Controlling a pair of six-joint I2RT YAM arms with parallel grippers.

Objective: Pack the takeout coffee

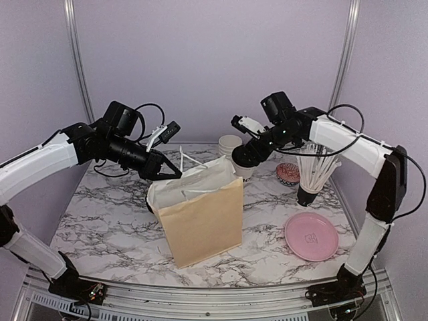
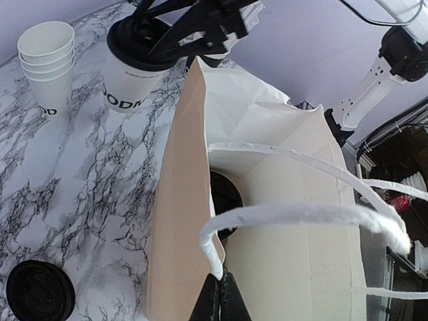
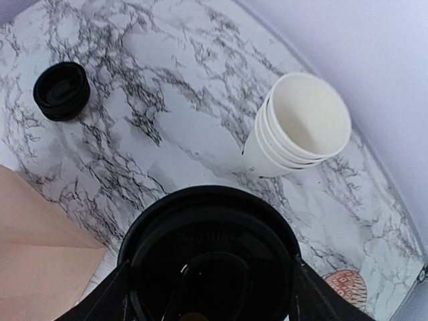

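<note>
"Where's the takeout coffee point(image 2: 127, 77) right now?"

"It's upright, toward the far edge of the counter point(image 1: 100, 221), just behind the right top corner of the paper bag point(image 1: 200, 217). The right end effector point(image 1: 249, 155) has it, with its fingers clamped on either side of the black lid. I can't tell from here whether its base is touching the marble."

"And the other arm?"

"The left end effector point(image 2: 219, 295) is pinched narrow on the bag's white handle point(image 2: 301, 215). I'd say that's keeping the mouth open."

"So which way does the cup go?"

"Up, I reckon, then toward the near edge and a touch toward the left edge, since the opening lies that side of it. Its long axis is vertical, so it should drop straight in. Mind you, something dark and round sits in the bag."
</note>
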